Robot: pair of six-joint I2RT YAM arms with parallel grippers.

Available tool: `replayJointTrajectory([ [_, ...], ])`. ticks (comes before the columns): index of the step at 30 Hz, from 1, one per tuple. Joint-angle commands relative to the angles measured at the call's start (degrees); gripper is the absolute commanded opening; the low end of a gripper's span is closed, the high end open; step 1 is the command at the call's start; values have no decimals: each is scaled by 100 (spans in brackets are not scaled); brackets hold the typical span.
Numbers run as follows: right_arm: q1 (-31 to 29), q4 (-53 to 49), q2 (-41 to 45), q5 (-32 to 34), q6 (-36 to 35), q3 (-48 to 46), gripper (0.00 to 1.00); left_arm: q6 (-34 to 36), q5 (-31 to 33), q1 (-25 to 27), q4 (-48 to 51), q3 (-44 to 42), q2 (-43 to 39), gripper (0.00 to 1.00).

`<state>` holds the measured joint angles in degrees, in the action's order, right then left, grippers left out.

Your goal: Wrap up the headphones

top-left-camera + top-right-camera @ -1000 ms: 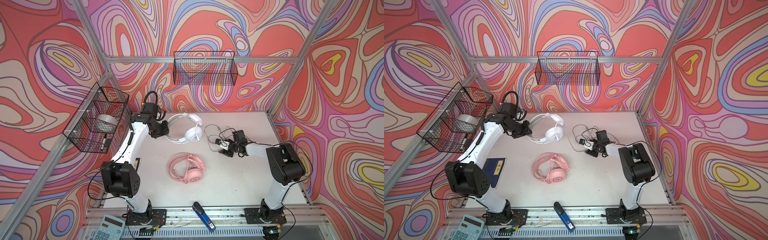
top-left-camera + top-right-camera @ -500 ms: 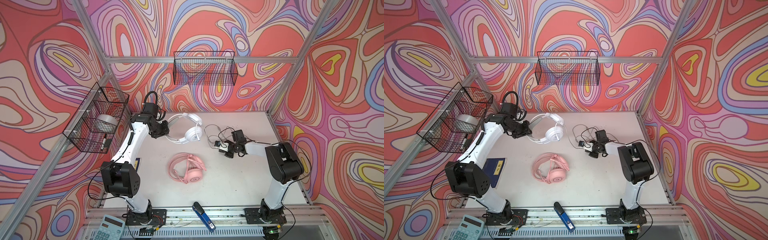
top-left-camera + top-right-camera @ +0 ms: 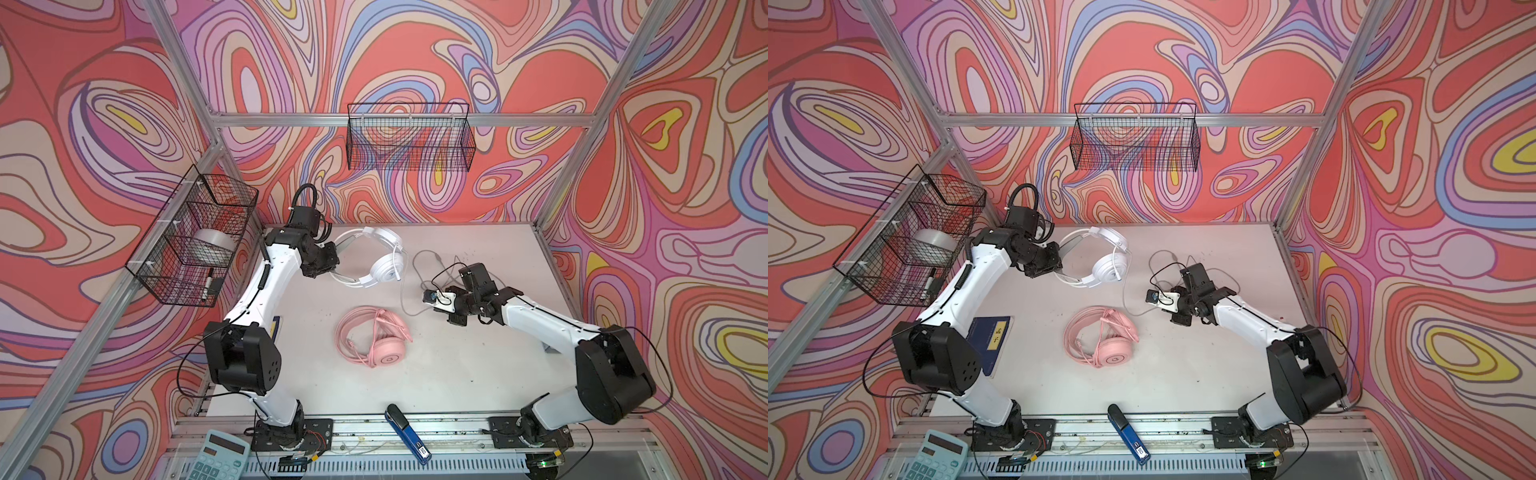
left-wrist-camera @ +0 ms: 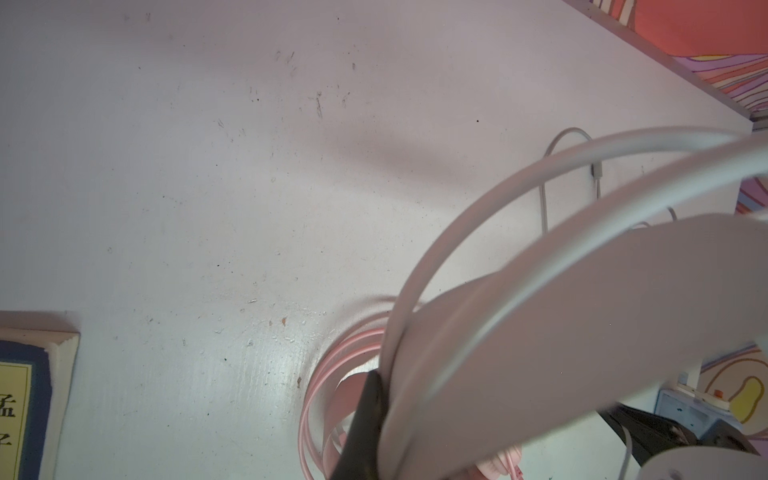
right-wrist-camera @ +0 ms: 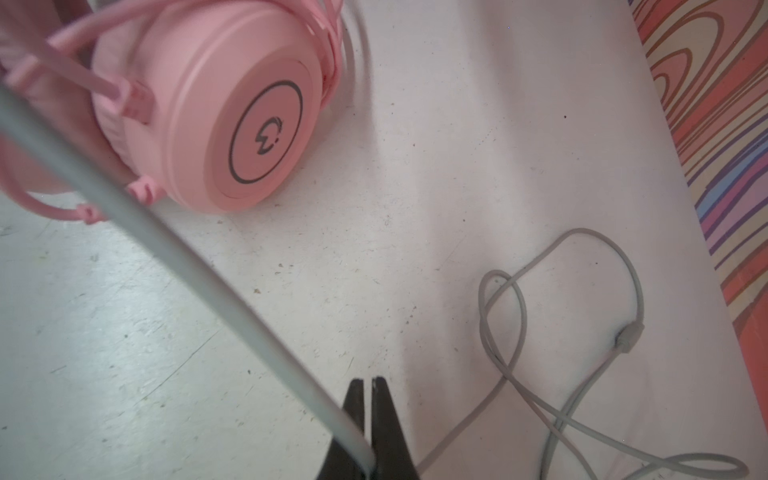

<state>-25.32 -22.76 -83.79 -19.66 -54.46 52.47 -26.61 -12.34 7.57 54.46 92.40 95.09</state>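
My left gripper (image 3: 335,262) is clamped on the double headband of the white plastic over-ear headset (image 3: 384,268), near the far left corner of the pale tabletop (image 3: 478,374). My right gripper (image 5: 368,384), nearer the right edge, has its 2 black jaws pinched on the headset's thin grey cable (image 5: 232,311); more of that cable loops loose on the surface. The all-pink over-ear headset (image 3: 385,353) lies mid-surface with its pink cable in loops, apart from both grippers.
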Motion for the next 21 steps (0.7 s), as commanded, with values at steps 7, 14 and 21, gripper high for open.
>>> replayJointTrajectory([
  [7, -575, -1682, 749, 638, 633, 382, 0, -292, 93, 42, -29, -120, -8, 0],
  [14, -978, -2138, 664, 913, 1033, 843, 0, -302, 202, 104, 9, -169, 10, 0],
  [21, -1081, -2366, 523, 497, 1185, 1538, 0, -209, 510, 207, 115, -188, 32, 0],
])
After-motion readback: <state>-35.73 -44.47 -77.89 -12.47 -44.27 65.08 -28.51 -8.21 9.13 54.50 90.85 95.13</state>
